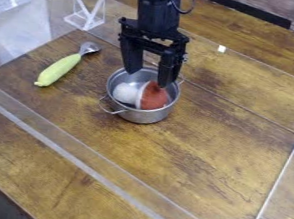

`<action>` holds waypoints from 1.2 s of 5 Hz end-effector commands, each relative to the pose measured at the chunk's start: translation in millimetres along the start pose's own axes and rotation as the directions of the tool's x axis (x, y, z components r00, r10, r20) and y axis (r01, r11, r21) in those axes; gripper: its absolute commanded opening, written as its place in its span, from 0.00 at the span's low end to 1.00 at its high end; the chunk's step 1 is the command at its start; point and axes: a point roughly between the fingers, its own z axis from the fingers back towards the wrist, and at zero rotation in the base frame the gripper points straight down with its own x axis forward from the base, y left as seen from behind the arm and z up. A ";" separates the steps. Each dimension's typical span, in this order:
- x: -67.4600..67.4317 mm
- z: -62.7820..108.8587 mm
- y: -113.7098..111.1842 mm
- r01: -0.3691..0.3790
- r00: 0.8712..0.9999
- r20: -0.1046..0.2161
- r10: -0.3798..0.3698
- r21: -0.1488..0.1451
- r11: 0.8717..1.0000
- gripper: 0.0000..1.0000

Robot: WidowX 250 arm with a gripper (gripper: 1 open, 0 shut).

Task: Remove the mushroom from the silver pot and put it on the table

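Camera view: mushroom (pixel 152 97) inside silver pot (pixel 140 99), near the table's (pixel 198 153) middle; gripper (pixel 149 71) above, fingers apart.

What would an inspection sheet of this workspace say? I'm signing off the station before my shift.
Surface: brown wood-grain table with clear walls at its edges.
Job's things: mushroom, red cap and pale stem, lying inside the silver pot.
Clutter: metal utensil with a yellow-green handle, left of the pot in the picture.
Gripper: open, above the pot's far side; nothing seen in its grasp.
Cables: a dark loop beside the arm.
Surroundings: dark object at the top right corner of the view, unidentifiable.
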 end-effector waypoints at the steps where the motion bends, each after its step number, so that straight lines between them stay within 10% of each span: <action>1: 9.1 16.5 -3.6 0.017 0.998 0.060 -0.017 0.010 1.000 1.00; 6: 17.7 9.3 -5.8 0.031 0.998 0.054 -0.031 0.005 1.000 1.00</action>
